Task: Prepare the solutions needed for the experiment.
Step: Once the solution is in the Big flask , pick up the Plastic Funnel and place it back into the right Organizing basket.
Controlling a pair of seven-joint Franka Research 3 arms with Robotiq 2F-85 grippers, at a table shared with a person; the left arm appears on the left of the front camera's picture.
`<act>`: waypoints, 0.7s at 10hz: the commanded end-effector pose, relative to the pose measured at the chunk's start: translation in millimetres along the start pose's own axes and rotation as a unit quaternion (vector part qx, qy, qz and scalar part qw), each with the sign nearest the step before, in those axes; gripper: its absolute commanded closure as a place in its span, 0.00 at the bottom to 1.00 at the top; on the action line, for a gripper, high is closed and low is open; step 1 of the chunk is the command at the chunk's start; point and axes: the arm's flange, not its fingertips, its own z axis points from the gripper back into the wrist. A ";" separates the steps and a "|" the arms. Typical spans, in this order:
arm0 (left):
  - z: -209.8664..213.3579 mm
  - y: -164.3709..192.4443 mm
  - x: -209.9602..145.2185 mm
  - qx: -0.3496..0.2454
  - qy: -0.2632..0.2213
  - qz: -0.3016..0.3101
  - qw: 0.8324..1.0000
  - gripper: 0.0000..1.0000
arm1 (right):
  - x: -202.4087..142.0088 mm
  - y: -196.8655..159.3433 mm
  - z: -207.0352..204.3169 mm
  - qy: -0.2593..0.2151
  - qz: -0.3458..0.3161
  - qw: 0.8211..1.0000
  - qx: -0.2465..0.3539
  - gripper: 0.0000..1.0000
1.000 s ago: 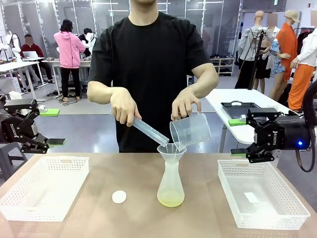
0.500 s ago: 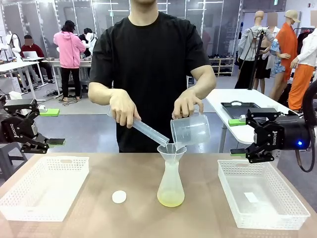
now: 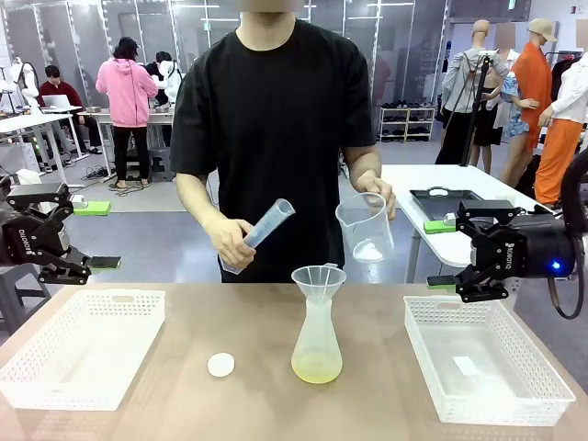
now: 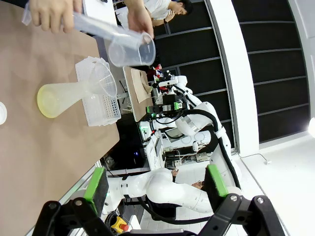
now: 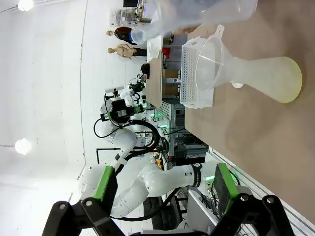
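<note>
1. Flask (image 3: pixel 317 344), clear and conical, stands upright near the middle of the bench (image 3: pixel 367 404), between two white baskets. Pale yellow solution fills only the bottom of the cone.
2. Clear funnel (image 3: pixel 318 277) sits upright in the flask neck, which carries no stopper.
3. Round white stopper (image 3: pixel 220 365) lies flat on the bench, on the robot's left of the flask and apart from it.
4. Person stands at the far side. One hand (image 3: pixel 228 241) holds a graduated cylinder (image 3: pixel 260 234) tilted, with its open end raised, above the bench behind the flask.
5. The other hand (image 3: pixel 372 188) holds a clear beaker (image 3: pixel 364 228) upright, above the funnel, on the robot's right of it and not touching it. Beaker contents: little or none.
6. Left basket (image 3: pixel 83 344) sits at the robot's left end of the bench. Right basket (image 3: pixel 487 358) sits at the right end, with a small white piece on its floor.
7. Left gripper (image 3: pixel 99 235): jaws wide apart, nothing between the green pads, held in the air off the bench's left end, above the left basket's far side.
8. Right gripper (image 3: pixel 441 253): jaws wide apart, holding nothing, raised above the far edge of the right basket.
</note>
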 end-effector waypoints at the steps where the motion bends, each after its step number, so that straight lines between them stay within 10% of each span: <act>1: -2.2 -2.1 1.0 -0.013 -0.003 0.001 1.000 0.00 | -0.1 1.1 -0.2 0.000 0.001 1.000 0.003 0.00; 7: -2.2 -2.1 1.0 -0.013 -0.003 0.001 1.000 0.00 | -0.1 1.1 -0.2 0.000 0.001 1.000 0.003 0.00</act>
